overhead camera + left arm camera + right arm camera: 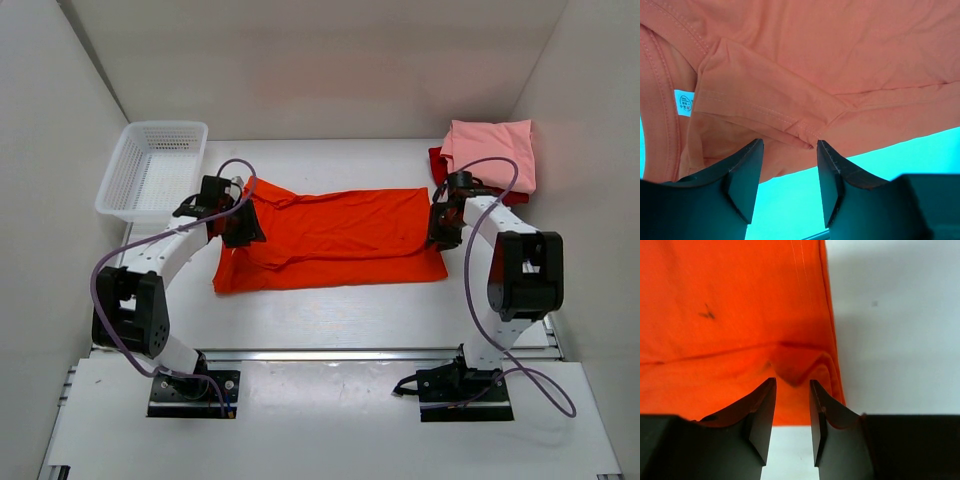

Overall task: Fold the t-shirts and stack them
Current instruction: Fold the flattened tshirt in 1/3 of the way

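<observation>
White tabletop (330, 320) runs back to plain pale walls (330, 60). Closest in, the orange shirt (340, 235) lies spread across the middle, partly folded over itself. The left gripper (789, 145) is at its collar end with its fingers apart, and a stitched hem fold lies right at their tips. The right gripper (792, 382) is at the opposite edge. Its fingers are narrowly parted, with a small pucker of cloth just ahead of them. Farther back, a white basket (165, 127) stands in the left corner. In the right corner the pink shirt (495, 150) lies folded on the dark red shirt (437, 160).
</observation>
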Motion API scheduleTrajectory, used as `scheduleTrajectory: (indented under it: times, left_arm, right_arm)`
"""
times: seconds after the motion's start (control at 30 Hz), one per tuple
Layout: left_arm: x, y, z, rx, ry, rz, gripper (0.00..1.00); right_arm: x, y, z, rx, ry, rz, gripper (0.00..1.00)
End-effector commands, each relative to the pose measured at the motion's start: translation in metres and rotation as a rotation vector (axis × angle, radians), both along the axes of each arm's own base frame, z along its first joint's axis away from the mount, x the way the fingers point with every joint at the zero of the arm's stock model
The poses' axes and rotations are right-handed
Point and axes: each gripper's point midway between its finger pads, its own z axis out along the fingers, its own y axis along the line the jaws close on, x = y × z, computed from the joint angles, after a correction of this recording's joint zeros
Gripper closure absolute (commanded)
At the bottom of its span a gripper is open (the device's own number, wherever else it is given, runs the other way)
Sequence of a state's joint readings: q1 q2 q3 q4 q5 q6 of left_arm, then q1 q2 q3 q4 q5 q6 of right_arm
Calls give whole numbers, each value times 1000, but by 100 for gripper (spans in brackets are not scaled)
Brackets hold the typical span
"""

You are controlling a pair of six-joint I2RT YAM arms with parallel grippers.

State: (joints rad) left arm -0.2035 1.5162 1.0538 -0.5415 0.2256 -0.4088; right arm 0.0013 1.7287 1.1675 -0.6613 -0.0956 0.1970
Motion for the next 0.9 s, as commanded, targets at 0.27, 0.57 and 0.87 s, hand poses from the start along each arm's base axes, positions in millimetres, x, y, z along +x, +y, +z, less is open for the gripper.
scheduleTrajectory:
  times: [0.27,0.57,0.87]
  left_arm:
    - [-3,-14,-20,-10,12,-16,43]
    - [-7,-22,-39,13,46,-34,43]
    - [-17,-35,-58,13,126,-65,35]
  right_arm:
    - [48,-4,12,-22,-109,-7,76]
    - [45,-4,12,-20,-105,-17,100]
    - [45,-2,14,-12,-100,-16,100]
